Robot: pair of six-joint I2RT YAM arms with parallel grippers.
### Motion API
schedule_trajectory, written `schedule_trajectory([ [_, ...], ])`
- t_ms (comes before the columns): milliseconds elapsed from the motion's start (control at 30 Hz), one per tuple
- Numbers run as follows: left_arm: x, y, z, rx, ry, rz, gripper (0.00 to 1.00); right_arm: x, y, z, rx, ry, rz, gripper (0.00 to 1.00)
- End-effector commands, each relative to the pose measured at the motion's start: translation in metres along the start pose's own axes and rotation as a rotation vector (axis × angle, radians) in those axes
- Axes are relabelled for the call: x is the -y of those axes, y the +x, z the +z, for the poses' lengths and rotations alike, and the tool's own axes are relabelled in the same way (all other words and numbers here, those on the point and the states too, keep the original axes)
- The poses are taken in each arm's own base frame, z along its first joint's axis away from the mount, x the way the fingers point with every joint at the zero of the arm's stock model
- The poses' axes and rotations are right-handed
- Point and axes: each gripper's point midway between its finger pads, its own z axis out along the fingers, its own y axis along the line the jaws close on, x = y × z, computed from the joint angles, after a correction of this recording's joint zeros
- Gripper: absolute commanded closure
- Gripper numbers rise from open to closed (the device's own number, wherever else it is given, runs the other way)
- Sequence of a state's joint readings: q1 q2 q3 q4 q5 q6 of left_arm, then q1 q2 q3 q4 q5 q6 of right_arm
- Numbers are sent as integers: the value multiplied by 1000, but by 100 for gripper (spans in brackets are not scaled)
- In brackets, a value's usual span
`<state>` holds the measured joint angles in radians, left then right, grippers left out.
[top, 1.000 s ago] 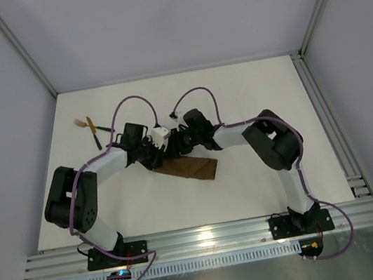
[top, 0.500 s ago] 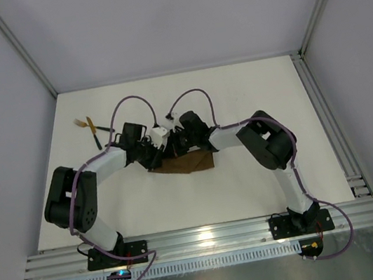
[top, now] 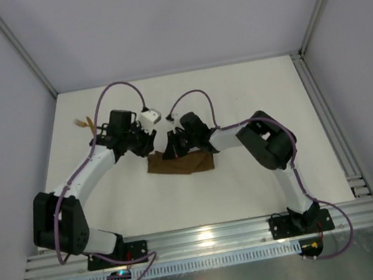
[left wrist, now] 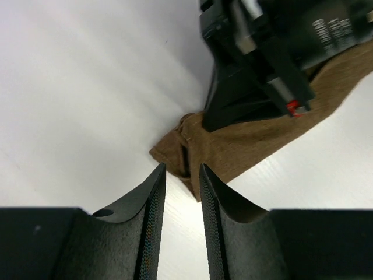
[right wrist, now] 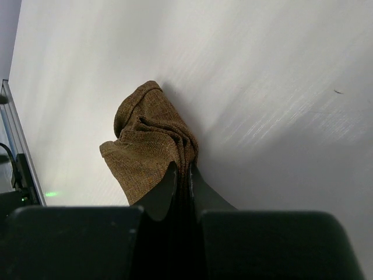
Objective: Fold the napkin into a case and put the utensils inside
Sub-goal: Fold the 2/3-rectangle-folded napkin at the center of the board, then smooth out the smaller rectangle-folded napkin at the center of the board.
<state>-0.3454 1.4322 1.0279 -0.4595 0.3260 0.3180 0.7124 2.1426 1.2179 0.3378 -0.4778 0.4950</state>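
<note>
Pinching brown napkin [top: 184, 163] [left wrist: 250, 140] [right wrist: 145, 131] tight w/ right gripper [top: 174, 148] [right wrist: 182, 169], jaws shut on a bunched edge, approx. middle of table [top: 250, 94]. Hovering w/ left gripper [top: 150, 145] [left wrist: 182, 170] just over cloth's left corner, jaws slightly apart, nothing btwn. Spotting utensils [top: 83, 122] far-left, well apart from napkin, partly hidden by left arm [top: 85, 174].

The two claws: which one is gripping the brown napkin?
The right claw: it is shut on the bunched napkin, with cloth pinched between its tips. The left claw stands open, with a clear gap, and holds nothing.
</note>
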Motion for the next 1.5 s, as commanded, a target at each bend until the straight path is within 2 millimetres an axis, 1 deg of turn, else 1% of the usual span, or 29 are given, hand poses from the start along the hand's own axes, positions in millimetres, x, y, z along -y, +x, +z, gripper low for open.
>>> schedule_trajectory([
  [0,-24,35,17,-123,-110,-8,69,10,18,3,-37,42,6,97],
  [100,-32,47,31,-166,-124,26,68,10,19,3,-37,41,10,97],
  [167,-39,49,35,-179,-160,52,67,9,17,3,-32,34,9,97],
  [233,-39,48,42,-171,-173,85,67,9,19,4,-35,31,15,97],
  [300,-35,46,47,-158,-151,101,66,7,19,3,-33,27,13,97],
  [400,-25,54,55,-172,-110,123,64,8,19,3,-31,30,16,97],
  [467,-18,63,60,-195,-85,132,63,7,19,2,-32,30,13,97],
  [533,-17,71,64,-216,-81,131,62,9,20,2,-32,33,16,97],
  [600,-20,73,68,-219,-93,130,62,10,20,2,-33,35,16,97],
  [633,-21,72,69,-216,-99,127,63,9,19,2,-33,33,14,97],
  [700,-22,69,72,-199,-106,110,71,9,19,2,-32,33,17,97],
  [733,-22,67,73,-191,-108,103,81,9,19,2,-32,33,17,97],
  [833,-21,57,70,-138,-121,83,94,8,18,2,-33,35,16,97],
  [867,-20,49,65,-102,-124,80,100,10,20,2,-36,41,17,97],
  [967,-13,39,58,-45,-105,47,100,12,22,2,-45,51,22,97],
  [1000,-13,31,50,-15,-107,41,100,14,23,2,-47,55,26,97],
  [1067,-8,30,45,3,-86,12,100,19,25,1,-53,74,41,97],
  [1100,-8,25,40,20,-87,7,100,21,27,0,-61,86,48,97],
  [1200,-3,22,35,35,-62,-18,100,25,27,-1,-65,107,64,97],
  [1300,4,21,35,41,-23,-32,100,28,29,-2,-79,128,74,97],
  [1367,10,23,37,37,7,-34,100,26,26,-2,-79,131,74,97],
  [1467,13,34,43,1,32,-45,100,24,23,-2,-71,131,82,97],
])
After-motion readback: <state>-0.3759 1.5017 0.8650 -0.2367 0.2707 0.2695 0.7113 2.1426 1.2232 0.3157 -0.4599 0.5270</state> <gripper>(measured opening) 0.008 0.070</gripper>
